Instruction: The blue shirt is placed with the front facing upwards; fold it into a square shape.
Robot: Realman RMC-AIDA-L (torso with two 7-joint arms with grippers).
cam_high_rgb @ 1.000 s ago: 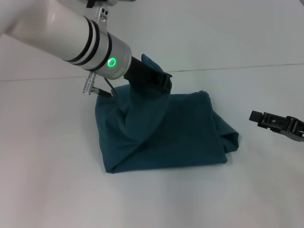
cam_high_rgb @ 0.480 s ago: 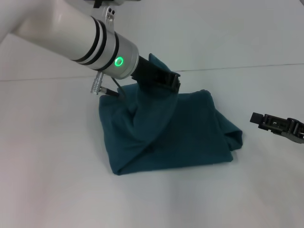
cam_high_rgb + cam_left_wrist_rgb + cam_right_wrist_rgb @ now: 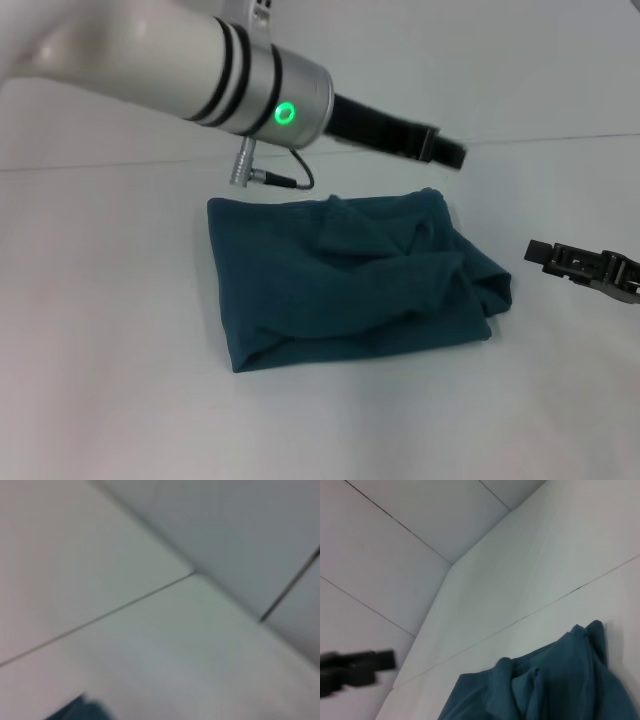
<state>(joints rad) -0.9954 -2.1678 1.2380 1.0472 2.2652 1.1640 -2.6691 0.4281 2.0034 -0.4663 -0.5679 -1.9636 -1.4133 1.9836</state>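
Observation:
The blue shirt (image 3: 340,290) lies on the white table as a rumpled, roughly rectangular teal bundle, with loose folds bunched at its right end. My left gripper (image 3: 450,152) hovers above and beyond the shirt's far right corner, open and holding nothing. The right wrist view shows it as a dark blurred shape (image 3: 350,669), well clear of the shirt (image 3: 555,685). A small corner of the shirt (image 3: 75,710) shows in the left wrist view. My right gripper (image 3: 545,253) hangs low over the table to the right of the shirt, not touching it.
The white table (image 3: 120,400) spreads out on all sides of the shirt. A pale wall (image 3: 540,60) rises behind the table's far edge. The left arm's thick white forearm (image 3: 180,60) crosses the upper left of the head view.
The left gripper has let go of the raised fold and swung up and to the right. The freed cloth has dropped flat onto the bundle. The right arm has stayed put.

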